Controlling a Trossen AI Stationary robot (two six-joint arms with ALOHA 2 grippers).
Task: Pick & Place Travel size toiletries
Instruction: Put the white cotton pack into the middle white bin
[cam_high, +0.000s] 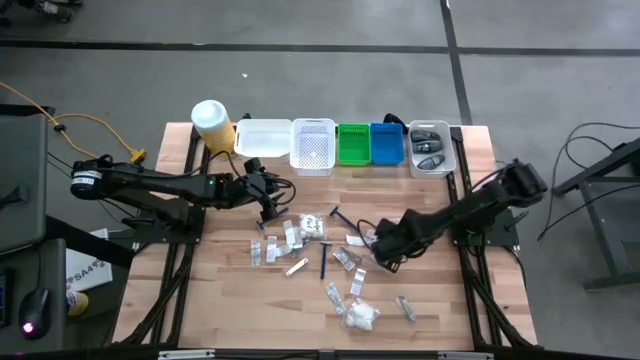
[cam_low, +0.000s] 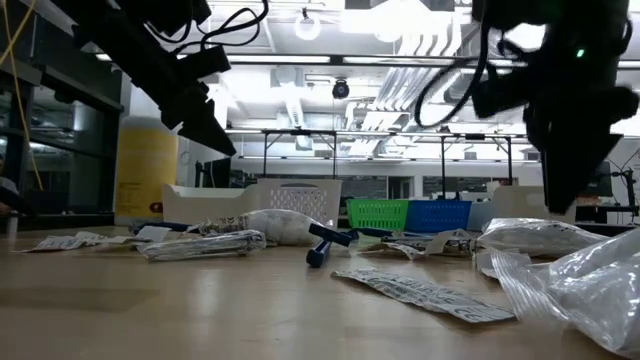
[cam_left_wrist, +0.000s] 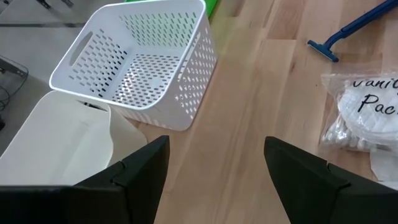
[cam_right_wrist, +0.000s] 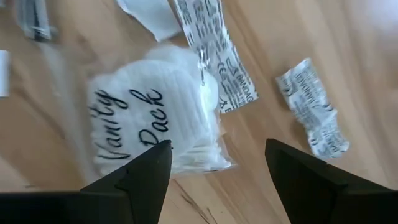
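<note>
Over bench centre: right claw is hovering, fingers apart, empty.
Vanity pack at twelve o'clock is looking light, soft, slippery; pinch the bulging middle.

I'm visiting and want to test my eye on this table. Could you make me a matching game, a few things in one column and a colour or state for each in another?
Things:
1. left gripper
2. yellow canister
3. perforated basket
4. razor

Descriptions:
A. white, nothing inside
B. blue, lying flat on the wood
C. open, holding nothing
D. standing upright, white lid on top

Pairs: 1-C, 2-D, 3-A, 4-B
</note>
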